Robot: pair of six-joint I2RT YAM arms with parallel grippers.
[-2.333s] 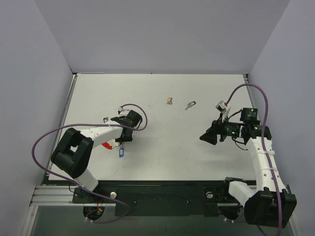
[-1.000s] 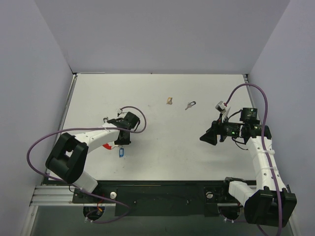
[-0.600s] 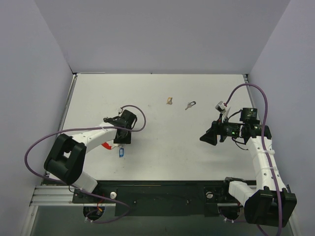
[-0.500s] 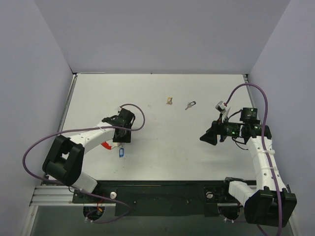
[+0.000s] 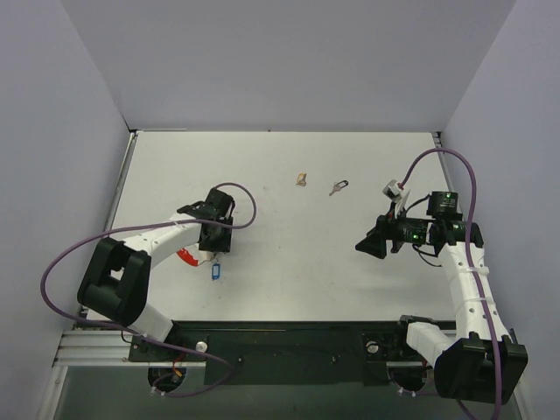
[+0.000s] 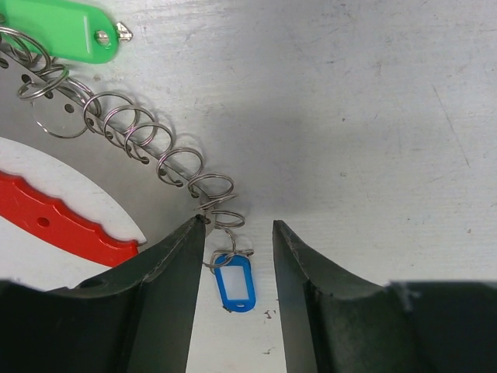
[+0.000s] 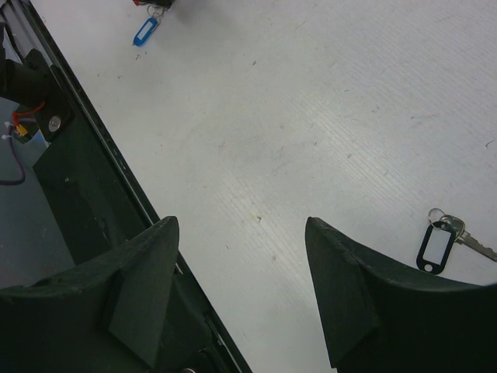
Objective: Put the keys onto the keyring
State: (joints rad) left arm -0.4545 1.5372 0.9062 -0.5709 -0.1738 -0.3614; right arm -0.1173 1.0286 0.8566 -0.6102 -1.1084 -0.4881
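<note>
The keyring is a chain of thin metal rings (image 6: 167,155) running from a green tag (image 6: 66,29) down to a blue tag (image 6: 234,281), with a red piece (image 6: 58,225) on a white piece at the left. My left gripper (image 6: 237,225) is open just above the table, its jaws either side of the chain's last rings and the blue tag; its left fingertip touches a ring. In the top view it (image 5: 214,243) sits above the blue tag (image 5: 215,273). A silver key with a black tag (image 7: 436,242) lies beyond and left of my open, empty right gripper (image 7: 239,225).
In the top view the key (image 5: 338,186) lies at the far middle of the white table (image 5: 289,280), with a small tan object (image 5: 301,179) to its left. The right gripper (image 5: 363,245) hovers at the right. The black front rail (image 7: 85,179) runs along the near edge.
My left gripper has shifted a little left and turned slightly, over the blue tag. The right arm has not moved.
</note>
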